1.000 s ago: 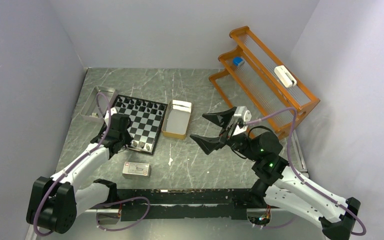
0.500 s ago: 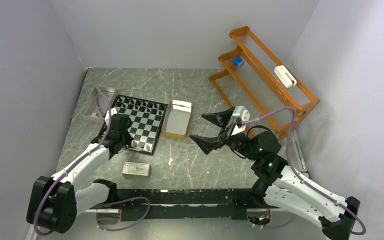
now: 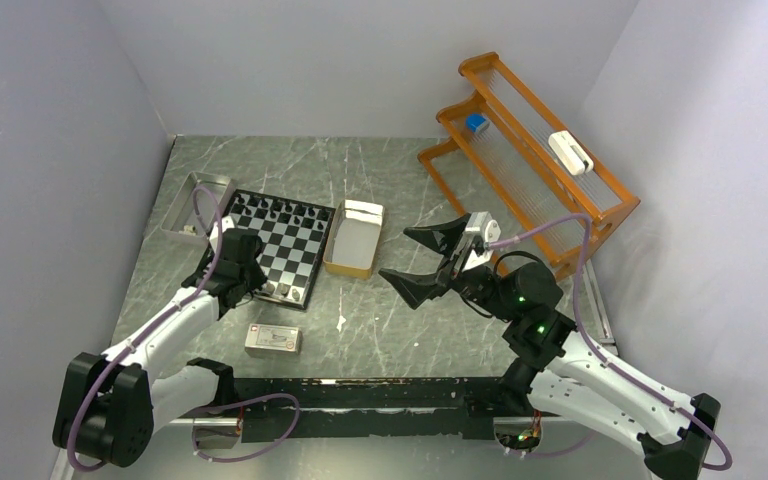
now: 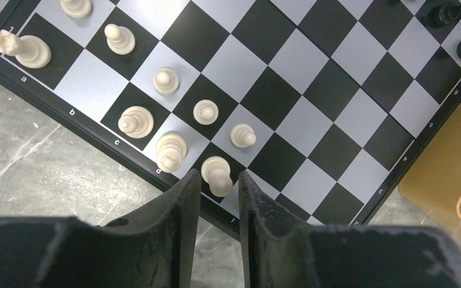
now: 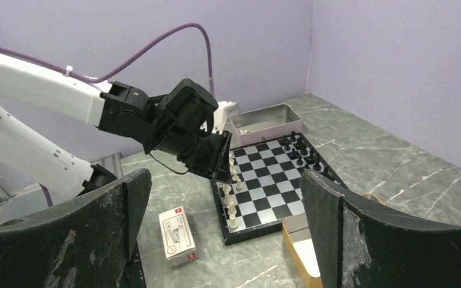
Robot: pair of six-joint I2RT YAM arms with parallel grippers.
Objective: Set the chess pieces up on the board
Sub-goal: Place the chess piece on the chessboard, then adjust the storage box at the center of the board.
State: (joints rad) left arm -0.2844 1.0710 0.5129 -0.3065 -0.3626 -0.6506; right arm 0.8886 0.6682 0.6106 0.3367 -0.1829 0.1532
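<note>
The board [image 3: 296, 256] lies left of centre, and it also shows in the left wrist view [image 4: 312, 78] and the right wrist view [image 5: 276, 193]. Black pieces [image 3: 275, 211] stand along its far rows. Several white pieces [image 4: 165, 80] stand in its near rows. My left gripper [image 4: 217, 180] hangs over the board's near edge [image 3: 244, 276]. Its jaws stand narrowly apart around a white piece [image 4: 216, 173] that stands on a near-row square, with a thin gap on each side. My right gripper [image 3: 395, 254] is wide open and empty above the table, right of the tan box.
A tan open box [image 3: 352, 240] lies against the board's right side. A white-and-red carton [image 3: 273, 339] lies near the front, and a metal tin [image 3: 195, 205] stands left of the board. An orange rack [image 3: 530, 165] stands at the back right.
My left gripper has opened slightly. The right arm has not moved.
</note>
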